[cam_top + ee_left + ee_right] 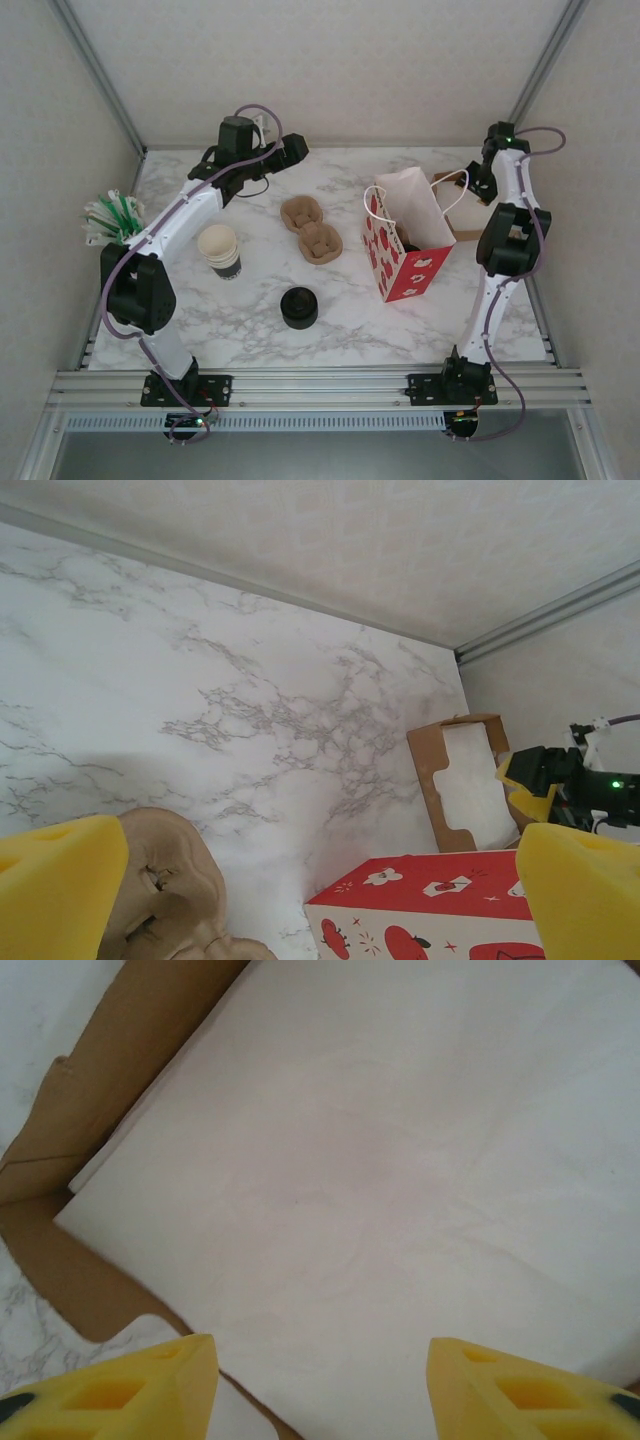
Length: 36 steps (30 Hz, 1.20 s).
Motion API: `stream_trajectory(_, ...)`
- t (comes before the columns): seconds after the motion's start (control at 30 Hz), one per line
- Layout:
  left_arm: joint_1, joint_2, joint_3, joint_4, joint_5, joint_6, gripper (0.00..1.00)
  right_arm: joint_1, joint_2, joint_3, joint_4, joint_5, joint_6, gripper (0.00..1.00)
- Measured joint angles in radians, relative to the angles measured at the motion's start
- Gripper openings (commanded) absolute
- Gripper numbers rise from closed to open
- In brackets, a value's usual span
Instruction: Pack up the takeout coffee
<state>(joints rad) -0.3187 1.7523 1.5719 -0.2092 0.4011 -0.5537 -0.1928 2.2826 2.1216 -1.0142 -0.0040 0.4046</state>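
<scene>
White-veined marble counter (250, 325), closed in by pale walls at the back and both sides.

Right of the middle stands a red-and-white paper bag (415, 268), upright, with its mouth open and white cord handles. A dark round shape down in the mouth is the takeout coffee (402, 241). I can see its black lid, but the bag wall hides the cup.

In the back right corner lies a shallow brown cardboard box (120, 1070) holding a flat, smooth stack of white napkins (380, 1160). My right pincer (320, 1380) hangs over them, released, with its yellow foam tips apart and nothing between them. I cannot tell whether the tips touch the paper.

My left pincer (320, 885) is at the back of the counter, left of centre. It is released wide and empty, looking over bare marble.

A rough tan pulp cup tray (310, 228) lies left of the bag, apart from it. Further left is a stack of lidless cups (220, 250). Nearer the front sits a short stack of black lids (298, 307). Green-and-white straws (108, 215) bristle at the left edge.

Bare marble runs along the front edge and across the back centre.
</scene>
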Motion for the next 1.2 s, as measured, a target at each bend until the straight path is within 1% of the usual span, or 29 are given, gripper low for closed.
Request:
stream_trajectory(0.43, 0.000, 0.018, -0.019, 0.012, 0.008, -0.001, 1.00, 0.027, 0.148, 0.017, -0.035, 0.019, 0.000, 0.59)
stream_trajectory(0.53, 0.000, 0.018, -0.026, 0.020, 0.013, -0.006, 1.00, 0.030, 0.153, 0.033, -0.045, 0.029, 0.000, 0.58)
stream_trajectory(0.57, 0.000, 0.018, -0.028, 0.023, 0.015, -0.008, 1.00, 0.031, 0.154, 0.037, -0.047, 0.030, -0.001, 0.56)
stream_trajectory(0.6, 0.000, 0.018, -0.030, 0.027, 0.019, -0.008, 1.00, 0.032, 0.156, 0.042, -0.050, 0.031, -0.002, 0.51)
stream_trajectory(0.7, 0.000, 0.018, -0.031, 0.027, 0.023, -0.012, 1.00, 0.034, 0.156, 0.046, -0.051, 0.037, -0.016, 0.30)
stream_trajectory(0.8, 0.000, 0.018, -0.032, 0.031, 0.023, -0.012, 1.00, 0.034, 0.156, 0.046, -0.049, 0.037, -0.017, 0.26)
stream_trajectory(0.97, 0.000, 0.018, -0.032, 0.034, 0.023, -0.012, 1.00, 0.034, 0.156, 0.046, -0.047, 0.037, -0.021, 0.15)
stream_trajectory(1.07, 0.000, 0.018, -0.032, 0.034, 0.023, -0.012, 1.00, 0.034, 0.150, 0.046, -0.048, 0.037, -0.026, 0.06)
stream_trajectory(1.1, 0.000, 0.018, -0.032, 0.033, 0.023, -0.012, 1.00, 0.034, 0.145, 0.046, -0.048, 0.037, -0.026, 0.04)
stream_trajectory(1.2, 0.000, 0.018, -0.032, 0.033, 0.023, -0.012, 1.00, 0.034, 0.122, 0.046, -0.048, 0.036, -0.027, 0.04)
